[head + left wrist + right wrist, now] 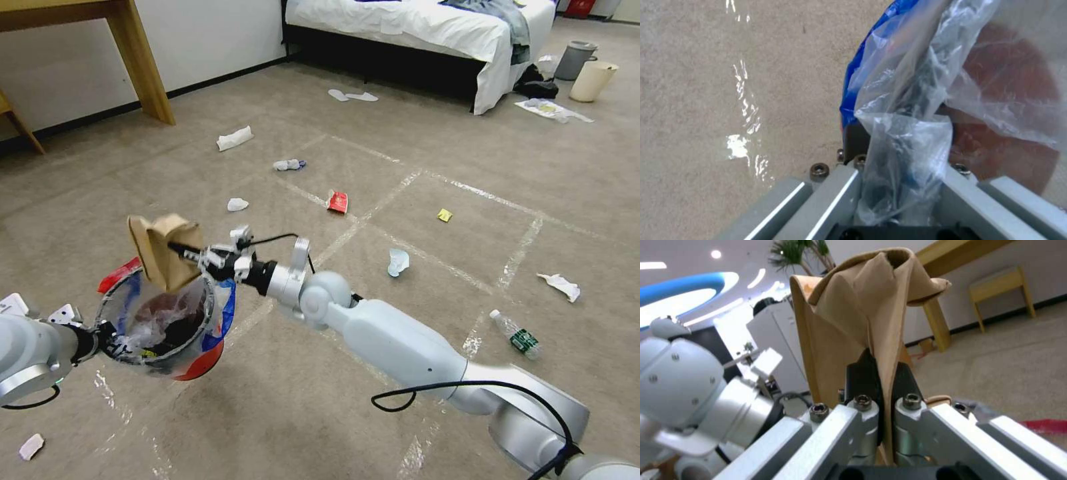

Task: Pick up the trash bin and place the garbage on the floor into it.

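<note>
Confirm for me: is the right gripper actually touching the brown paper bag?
Touching. In the right wrist view the right gripper has both fingers pressed on a fold of the brown paper bag; the head view shows it held above the trash bin.

I count one trash bin, one brown paper bag, one clear bottle, one red wrapper, one yellow scrap, and two far bins.

A bedroom: a white-sheeted bed, carpeted floor and wooden table.
</note>
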`<state>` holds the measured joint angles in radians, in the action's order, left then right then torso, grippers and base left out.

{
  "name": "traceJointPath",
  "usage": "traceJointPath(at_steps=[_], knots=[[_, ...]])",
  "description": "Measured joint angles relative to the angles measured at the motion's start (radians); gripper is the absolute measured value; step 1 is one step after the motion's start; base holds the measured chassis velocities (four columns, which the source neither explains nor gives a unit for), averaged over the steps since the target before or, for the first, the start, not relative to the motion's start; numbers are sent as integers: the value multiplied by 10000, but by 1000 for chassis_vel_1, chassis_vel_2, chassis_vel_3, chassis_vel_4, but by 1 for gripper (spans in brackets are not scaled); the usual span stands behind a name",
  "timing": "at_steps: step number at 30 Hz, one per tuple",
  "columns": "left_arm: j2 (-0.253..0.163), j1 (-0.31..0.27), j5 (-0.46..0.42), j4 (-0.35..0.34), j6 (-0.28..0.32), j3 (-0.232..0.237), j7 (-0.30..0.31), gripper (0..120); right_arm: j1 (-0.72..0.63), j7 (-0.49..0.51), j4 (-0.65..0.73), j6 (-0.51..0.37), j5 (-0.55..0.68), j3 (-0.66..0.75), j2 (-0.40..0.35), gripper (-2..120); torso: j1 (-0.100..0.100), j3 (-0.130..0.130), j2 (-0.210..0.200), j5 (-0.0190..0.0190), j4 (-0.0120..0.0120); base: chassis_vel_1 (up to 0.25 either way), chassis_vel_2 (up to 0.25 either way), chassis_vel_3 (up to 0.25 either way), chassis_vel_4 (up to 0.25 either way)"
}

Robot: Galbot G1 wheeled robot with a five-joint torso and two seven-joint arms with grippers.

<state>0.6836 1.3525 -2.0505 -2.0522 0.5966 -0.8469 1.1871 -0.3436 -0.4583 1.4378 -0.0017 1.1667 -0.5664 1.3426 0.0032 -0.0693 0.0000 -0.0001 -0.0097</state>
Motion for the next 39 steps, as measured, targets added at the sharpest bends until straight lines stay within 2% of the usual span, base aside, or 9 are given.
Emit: traceJointPath(at_steps=[10, 16, 19, 21, 25, 27, 31, 36, 39], knots=[[-64, 58, -60, -92, -35, -53, 35, 0, 189, -133, -111, -121, -561, -508, -18, 4, 0, 0, 0, 0, 0, 0, 0, 0, 0], [-27, 74, -64, -139, -59, -64, 63, 0, 271, -315, -77, -352, -795, -628, -50, 30, 0, 0, 0, 1, 0, 0, 0, 0, 0], [-10, 94, -62, -145, -58, -72, 64, 0, 359, -305, -71, -402, -735, -598, -50, 37, 0, 0, 0, 0, 0, 0, 0, 0, 0], [25, 125, -50, -167, -62, -76, 75, 0, 523, -285, -70, -420, -673, -535, -41, 49, 0, 0, 0, 1, 0, 0, 0, 0, 0], [55, 169, -33, -189, -63, -76, 81, 0, 645, -223, -70, -420, -608, -465, -33, 59, 0, 0, 0, 1, 0, 0, 0, 0, 0], [63, 202, -28, -204, -63, -88, 84, 0, 702, -141, -82, -318, -601, -343, 1, 71, 0, 0, 0, 0, 1, 0, 0, 0, 0], [59, 219, -27, -215, -63, -102, 82, 0, 701, 76, -81, -103, -467, -83, 43, 80, 0, 0, 0, 0, 1, 0, 0, 0, 0], [94, 176, -33, -264, -63, -81, 45, 0, 522, 634, 158, 122, -340, 1346, -300, 99, 0, 0, 0, 3, 2, 0, 0, 0, 0], [195, 99, -28, -282, -63, 5, -27, 0, 274, 636, 490, 22, -299, 2129, -908, 100, 0, 0, 0, 4, 2, 0, 0, 0, 0]])
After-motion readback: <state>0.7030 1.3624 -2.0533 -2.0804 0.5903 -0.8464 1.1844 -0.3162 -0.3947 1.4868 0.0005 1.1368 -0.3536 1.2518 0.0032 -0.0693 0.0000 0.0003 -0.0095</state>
